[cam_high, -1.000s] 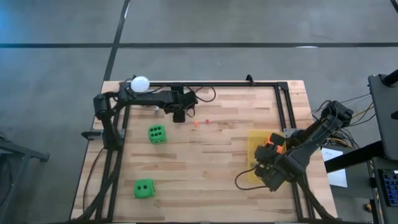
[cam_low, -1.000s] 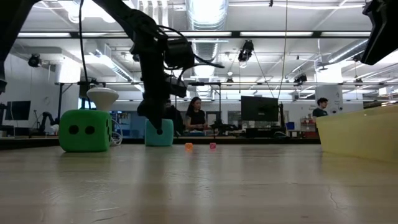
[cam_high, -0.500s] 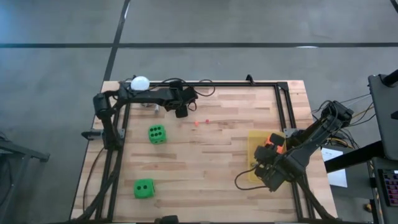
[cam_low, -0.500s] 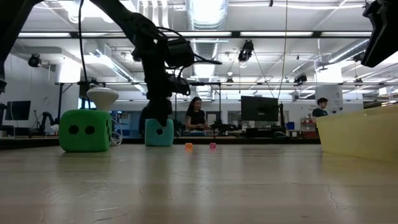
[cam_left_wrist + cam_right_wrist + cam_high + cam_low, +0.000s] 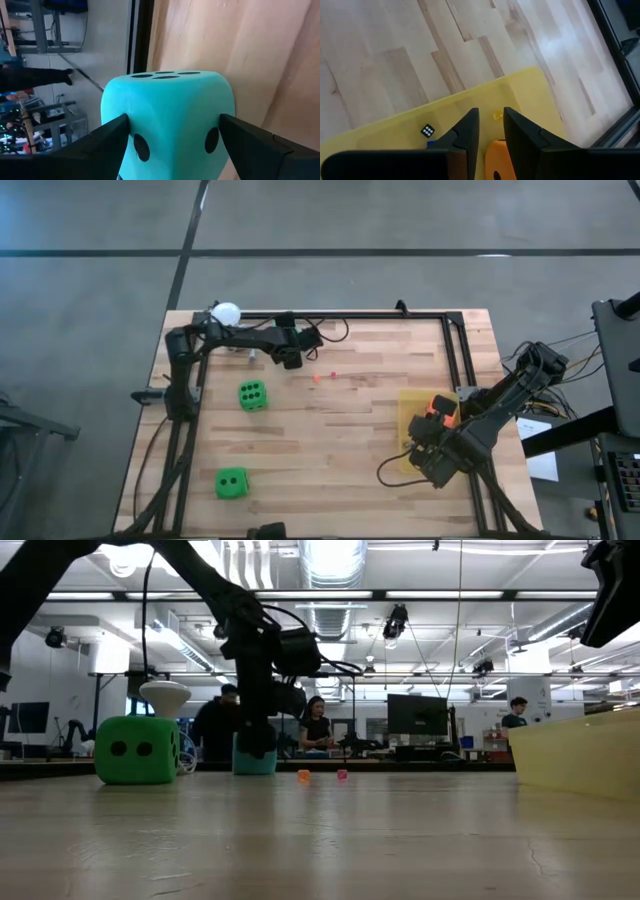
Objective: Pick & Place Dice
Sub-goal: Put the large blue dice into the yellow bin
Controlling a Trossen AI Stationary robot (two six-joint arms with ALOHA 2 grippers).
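The teal die (image 5: 167,110) sits near the table's far edge, between the fingers of my left gripper (image 5: 172,119). In the low view this gripper (image 5: 256,740) covers the top of the die (image 5: 255,764), and from above the left gripper (image 5: 289,356) hides it. Two green dice (image 5: 252,395) (image 5: 231,483) rest on the wood toward the left. The orange-red die (image 5: 438,407) lies in the yellow bin (image 5: 408,405). My right gripper (image 5: 490,112) hangs shut over that bin, touching nothing. My left gripper has the teal die pinched between its two fingers (image 5: 107,142), one on each of two opposite side faces (image 5: 134,125). They come at it from above, slanting. The die bulges wider than the gap beyond the fingertips. Its bottom (image 5: 255,772) stands on the table.
A white ball (image 5: 227,312) sits on the left arm's stand by the far left corner. Two tiny coloured bits (image 5: 315,378) (image 5: 333,375) lie right of the left gripper. A black frame (image 5: 400,315) runs along the table's far and right edges. A tiny black die (image 5: 427,131) lies in the bin.
My left gripper moved a little toward the table's far edge and came down over the teal die, from beside and in front of it to covering its top. The die stayed in place on the table. The right arm kept still.
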